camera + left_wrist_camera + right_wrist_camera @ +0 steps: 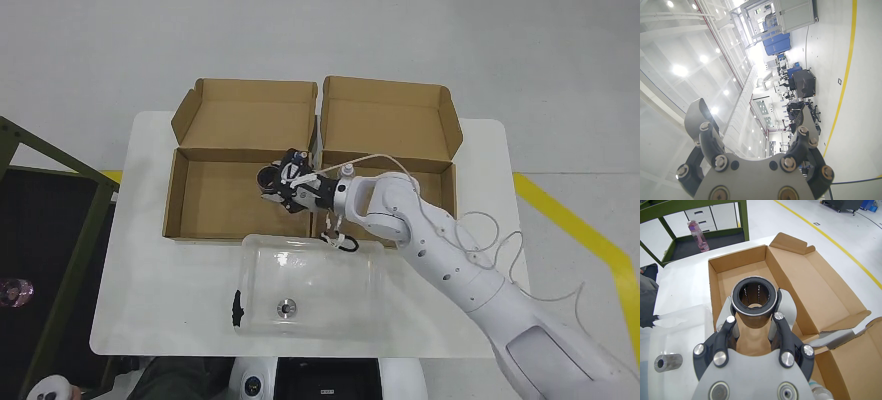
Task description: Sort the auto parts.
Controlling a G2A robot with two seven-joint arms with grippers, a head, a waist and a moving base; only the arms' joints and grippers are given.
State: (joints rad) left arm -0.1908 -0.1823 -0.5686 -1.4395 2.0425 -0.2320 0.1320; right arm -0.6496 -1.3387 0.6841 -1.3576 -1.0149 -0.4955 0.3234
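My right gripper (754, 306) is shut on a black cylindrical bearing (754, 298) with a hollow bore, held above the left cardboard box (730, 275). From above, the right gripper (280, 182) and the bearing (268, 179) hang over the right end of that box (210, 200). A small grey metal cylinder (668, 362) lies in the clear plastic bin (677, 332); the top view shows the cylinder (287, 308) in the bin (330, 270). My left gripper (751, 117) is open with nothing between its fingers, pointing roughly sideways across a hall.
A second open cardboard box (440, 185) stands to the right of the first. A small black part (237, 308) sits at the bin's left edge. A green rack (696, 237) with a pink bottle (698, 237) stands beyond the table (140, 260).
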